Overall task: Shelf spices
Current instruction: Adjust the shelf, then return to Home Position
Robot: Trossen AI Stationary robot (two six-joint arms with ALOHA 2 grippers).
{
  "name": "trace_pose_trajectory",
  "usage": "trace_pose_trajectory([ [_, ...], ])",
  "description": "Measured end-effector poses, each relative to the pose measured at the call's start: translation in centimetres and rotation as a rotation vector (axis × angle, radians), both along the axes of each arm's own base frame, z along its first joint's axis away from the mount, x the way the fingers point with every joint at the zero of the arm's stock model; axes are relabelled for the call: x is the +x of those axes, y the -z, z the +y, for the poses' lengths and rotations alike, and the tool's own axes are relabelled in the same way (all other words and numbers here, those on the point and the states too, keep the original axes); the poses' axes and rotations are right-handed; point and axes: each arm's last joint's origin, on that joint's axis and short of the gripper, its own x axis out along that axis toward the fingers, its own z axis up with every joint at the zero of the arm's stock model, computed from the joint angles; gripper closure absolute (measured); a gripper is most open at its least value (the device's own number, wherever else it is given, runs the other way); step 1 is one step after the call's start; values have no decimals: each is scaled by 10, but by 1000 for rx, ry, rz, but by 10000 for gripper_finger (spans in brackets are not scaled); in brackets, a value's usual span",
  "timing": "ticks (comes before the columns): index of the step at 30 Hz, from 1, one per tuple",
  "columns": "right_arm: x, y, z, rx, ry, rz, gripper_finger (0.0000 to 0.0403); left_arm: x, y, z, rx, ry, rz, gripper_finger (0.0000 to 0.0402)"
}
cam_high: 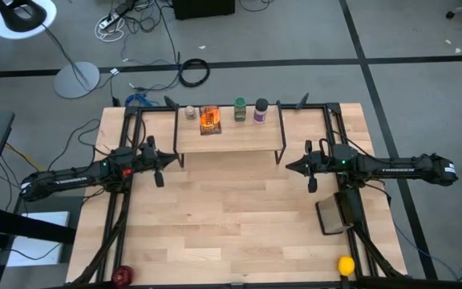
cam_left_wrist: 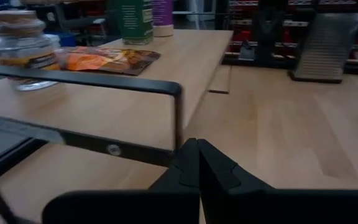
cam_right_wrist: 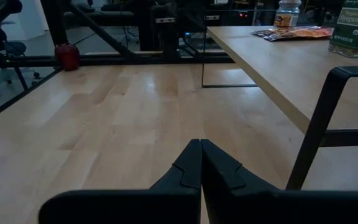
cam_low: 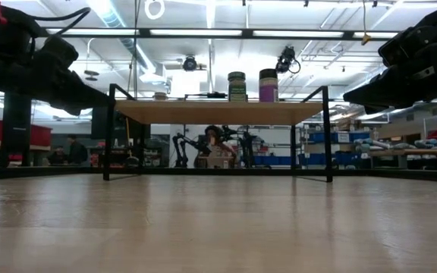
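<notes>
All four spices (cam_high: 224, 114) stand along the 12 o'clock edge of the shelf (cam_high: 229, 142), and both hands, left hand (cam_high: 160, 166) and right hand (cam_high: 297, 167), pressed closed and empty, could bump its legs and topple the jars.

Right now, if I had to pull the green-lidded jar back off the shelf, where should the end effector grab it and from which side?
Probably the label-wrapped body of the green-lidded jar, just under the lid, coming from the table's open front. It stands upright on the shelf, with the purple-labelled jar and the flat packet close on either side, so a front approach looks least obstructed.
</notes>
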Motion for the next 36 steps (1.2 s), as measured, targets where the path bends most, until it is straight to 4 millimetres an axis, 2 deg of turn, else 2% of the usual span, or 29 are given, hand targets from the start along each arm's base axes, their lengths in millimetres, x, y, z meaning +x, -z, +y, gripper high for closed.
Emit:
trace_pose_trajectory([
  [3,0,0,0,0,0,0,402,0,-4,-2,11,59,-3,401],
  [10,0,0,0,0,0,0,401,0,-38,-4,102,121,-102,401],
  [15,0,0,0,0,0,0,401,-5,-58,-1,132,-3,-97,401],
  [20,0,0,0,0,0,0,401,-9,-55,5,98,-228,-12,401],
  [28,0,0,0,0,0,0,401,-12,-54,7,52,-351,-22,401],
  [32,0,0,0,0,-1,0,401,-12,-48,7,44,-326,40,401],
  [36,0,0,1,5,-34,-1,402,-10,-45,3,25,-179,71,401],
])
